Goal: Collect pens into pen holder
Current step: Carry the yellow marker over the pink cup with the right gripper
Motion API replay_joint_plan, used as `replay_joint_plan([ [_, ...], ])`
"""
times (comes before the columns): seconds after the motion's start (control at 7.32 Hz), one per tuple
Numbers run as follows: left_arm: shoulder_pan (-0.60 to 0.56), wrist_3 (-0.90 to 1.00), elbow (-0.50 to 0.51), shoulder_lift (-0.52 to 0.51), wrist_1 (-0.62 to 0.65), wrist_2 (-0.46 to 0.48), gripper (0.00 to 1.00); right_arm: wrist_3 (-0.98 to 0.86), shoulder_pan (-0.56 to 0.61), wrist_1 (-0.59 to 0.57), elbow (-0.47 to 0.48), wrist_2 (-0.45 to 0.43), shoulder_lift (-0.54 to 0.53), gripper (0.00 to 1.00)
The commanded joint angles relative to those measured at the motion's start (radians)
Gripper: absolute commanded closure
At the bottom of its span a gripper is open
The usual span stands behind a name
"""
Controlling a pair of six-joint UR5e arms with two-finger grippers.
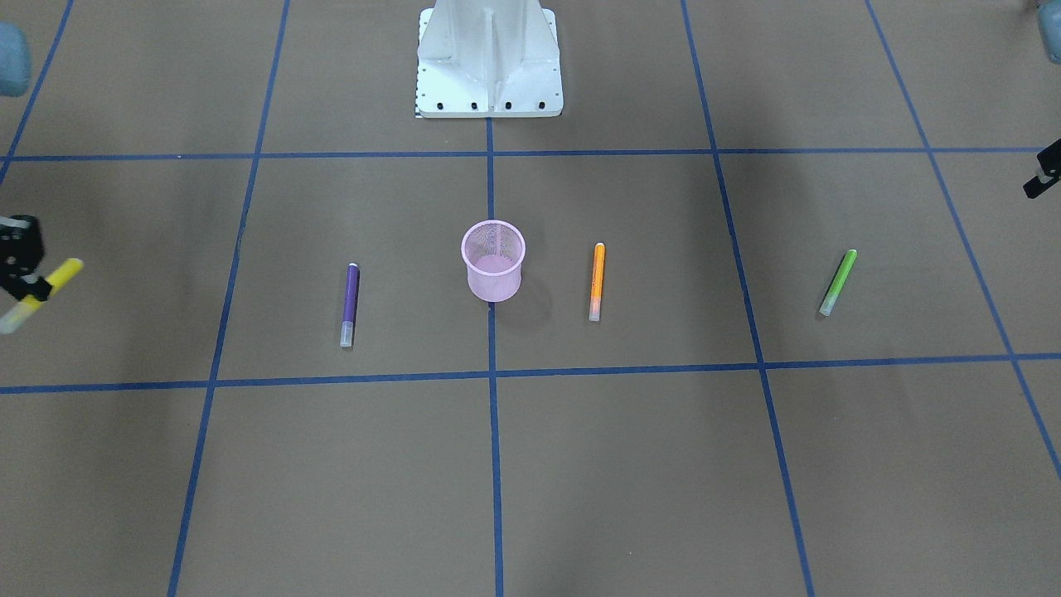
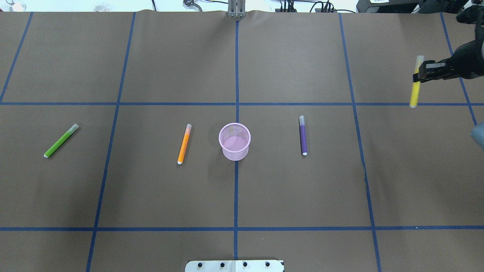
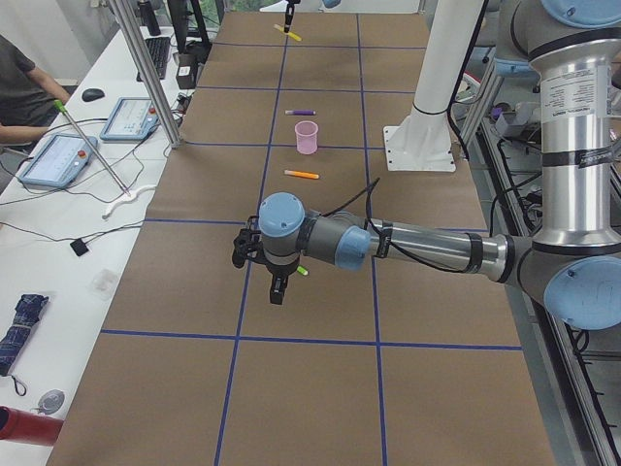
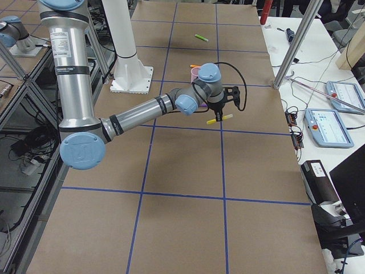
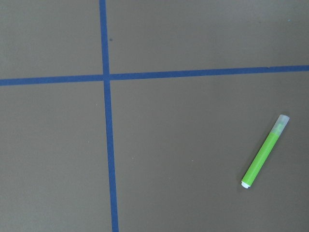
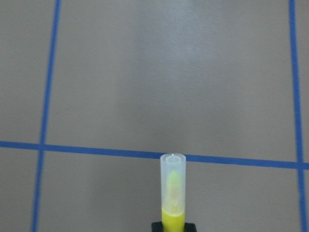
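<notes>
The pink mesh pen holder (image 1: 493, 261) (image 2: 234, 142) stands upright at the table's middle. The purple pen (image 2: 303, 135), orange pen (image 2: 184, 144) and green pen (image 2: 61, 140) lie flat on the table, apart from it. My right gripper (image 2: 418, 75) (image 1: 29, 286) is shut on the yellow pen (image 2: 416, 87) (image 6: 173, 193) and holds it off the table, far to the right of the purple pen. My left gripper (image 3: 277, 289) hangs above the table near the green pen (image 5: 265, 151); I cannot tell whether it is open or shut.
The brown table is crossed by blue tape lines. The white robot base (image 1: 489, 62) stands behind the pen holder. Operators' screens and cables (image 3: 58, 155) lie beyond the far edge.
</notes>
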Motion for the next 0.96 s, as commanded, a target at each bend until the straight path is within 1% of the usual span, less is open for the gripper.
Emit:
replay_joint_plan([
  [0.0,0.009,0.003,-0.001,-0.001,-0.051,-0.021,0.00,0.385,-0.265,0.072,0.066,-0.282,0.132,1.00],
  [0.14,0.039,-0.001,0.001,-0.002,-0.087,-0.020,0.00,0.495,-0.447,0.067,0.105,-0.572,0.167,1.00],
  [0.27,0.073,-0.001,0.002,-0.004,-0.089,-0.010,0.01,0.531,-0.595,0.041,0.106,-0.800,0.217,1.00],
  [0.41,0.097,-0.012,0.004,-0.024,-0.088,-0.009,0.01,0.549,-0.677,-0.027,0.098,-0.904,0.292,1.00],
  [0.55,0.117,-0.076,0.002,-0.047,-0.089,-0.007,0.01,0.610,-0.723,-0.103,0.075,-0.978,0.370,1.00],
  [0.68,0.137,-0.092,0.004,-0.056,-0.089,-0.006,0.01,0.614,-0.754,-0.120,0.033,-1.042,0.404,1.00],
  [0.82,0.163,-0.093,0.005,-0.074,-0.088,0.015,0.01,0.616,-0.757,-0.114,-0.036,-1.057,0.459,1.00],
])
